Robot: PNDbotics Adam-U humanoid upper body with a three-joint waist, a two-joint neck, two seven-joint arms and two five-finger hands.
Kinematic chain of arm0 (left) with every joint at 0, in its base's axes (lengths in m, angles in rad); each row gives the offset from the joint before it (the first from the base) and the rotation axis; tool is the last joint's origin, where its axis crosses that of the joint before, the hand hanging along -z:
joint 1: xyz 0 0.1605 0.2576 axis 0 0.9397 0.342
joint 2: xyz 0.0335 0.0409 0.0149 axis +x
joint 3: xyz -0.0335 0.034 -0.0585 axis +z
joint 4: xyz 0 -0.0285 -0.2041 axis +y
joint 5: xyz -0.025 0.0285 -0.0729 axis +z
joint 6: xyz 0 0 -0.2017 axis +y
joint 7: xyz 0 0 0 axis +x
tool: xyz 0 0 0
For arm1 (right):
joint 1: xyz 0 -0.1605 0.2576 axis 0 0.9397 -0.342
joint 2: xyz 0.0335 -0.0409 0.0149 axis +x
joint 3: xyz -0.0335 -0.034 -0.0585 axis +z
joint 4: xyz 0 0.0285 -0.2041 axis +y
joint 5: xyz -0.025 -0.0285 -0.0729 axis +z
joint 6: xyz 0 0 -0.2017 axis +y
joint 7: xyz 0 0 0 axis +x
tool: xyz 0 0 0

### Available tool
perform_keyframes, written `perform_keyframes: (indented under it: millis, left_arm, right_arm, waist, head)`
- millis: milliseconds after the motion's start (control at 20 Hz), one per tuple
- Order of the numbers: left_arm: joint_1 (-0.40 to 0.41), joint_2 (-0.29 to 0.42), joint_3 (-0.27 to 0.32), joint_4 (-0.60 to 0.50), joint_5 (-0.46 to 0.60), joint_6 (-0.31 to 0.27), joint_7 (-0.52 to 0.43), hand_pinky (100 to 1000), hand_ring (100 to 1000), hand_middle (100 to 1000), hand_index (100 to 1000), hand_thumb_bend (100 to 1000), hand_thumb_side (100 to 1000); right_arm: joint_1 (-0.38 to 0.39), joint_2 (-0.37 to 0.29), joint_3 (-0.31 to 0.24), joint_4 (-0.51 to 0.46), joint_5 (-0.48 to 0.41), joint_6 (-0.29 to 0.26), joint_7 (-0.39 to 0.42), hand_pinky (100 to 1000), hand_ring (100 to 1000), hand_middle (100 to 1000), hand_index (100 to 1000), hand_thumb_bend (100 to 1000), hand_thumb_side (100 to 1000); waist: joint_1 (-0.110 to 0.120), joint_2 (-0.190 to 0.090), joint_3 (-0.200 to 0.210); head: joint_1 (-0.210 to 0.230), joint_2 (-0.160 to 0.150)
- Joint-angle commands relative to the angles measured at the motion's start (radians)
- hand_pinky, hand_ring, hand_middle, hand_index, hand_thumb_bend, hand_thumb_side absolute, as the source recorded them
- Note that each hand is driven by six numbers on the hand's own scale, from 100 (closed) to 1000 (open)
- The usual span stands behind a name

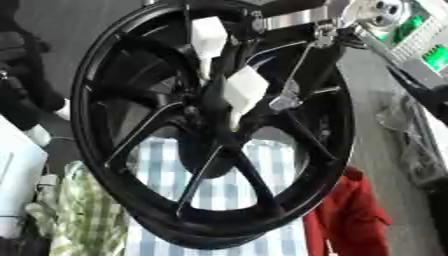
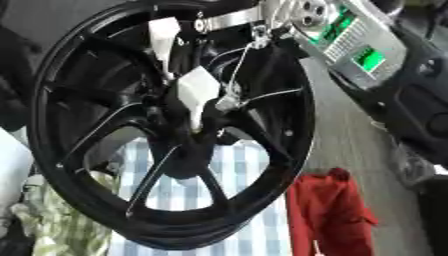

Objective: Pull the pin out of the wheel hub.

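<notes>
— Right hand [image 1: 247, 89] in from the upper right, under the silver joint [image 1: 381, 10], laid across the face of the black wheel [image 1: 83, 110]. Two white tips showing, the lower one right at the hub [image 1: 208, 150]. Fingers open or closed on something?

— Cannot tell. Black hand on black spokes, outlines lost. Only the white tips and a few thin silver rods beside them readable.

— And the pin?

— Probably the short pale stub [image 1: 234, 120] just below the lower white tip, touching it or nearly so, at the wheel's centre. Long axis hard to read: seemingly pointing out of the hub toward the camera and a little downward. Judged from that, a pull straight along the stub, away from the hub face, not sideways.

— Which arm nearer?

— Right, by far. Left hand in sight only at the left edge.

— Hidden or cut off?

— Seat of the stub in the hub covered by the hand. Top of the wheel out of frame. Whether the stub is the pin or part of the hand, unsure. Further out, below and behind the wheel: blue checked cloth [image 1: 262, 210], red cloth [image 1: 350, 215] to the right, green checked cloth [image 1: 83, 215] to the left.
</notes>
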Motion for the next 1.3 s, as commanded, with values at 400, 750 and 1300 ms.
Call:
perform_keyframes:
  millis: [400, 750, 1300]
  left_arm:
    - [-0.009, 0.039, 0.003, -0.02, -0.001, -0.002, -0.002, 757, 825, 764, 799, 100, 874]
    - [-0.012, 0.04, -0.002, -0.018, -0.004, -0.001, -0.007, 758, 826, 765, 799, 100, 873]
    - [-0.014, 0.041, -0.007, -0.016, -0.008, -0.001, -0.012, 761, 829, 766, 799, 100, 874]
  right_arm:
    - [-0.002, -0.008, -0.01, 0.013, 0.018, -0.01, -0.001, 874, 772, 721, 782, 404, 100]
    - [-0.01, -0.005, -0.012, 0.012, 0.001, 0.004, -0.01, 865, 750, 670, 738, 307, 100]
    - [-0.013, -0.008, -0.01, 0.007, -0.003, 0.025, -0.008, 857, 736, 626, 705, 266, 100]
  waist:
    - [0.009, -0.007, 0.006]
    - [0.013, -0.005, 0.003]
    - [0.012, -0.005, 0.002]
  head:
    - [-0.014, 0.001]
    - [-0.016, -0.002]
    - [-0.013, -0.006]
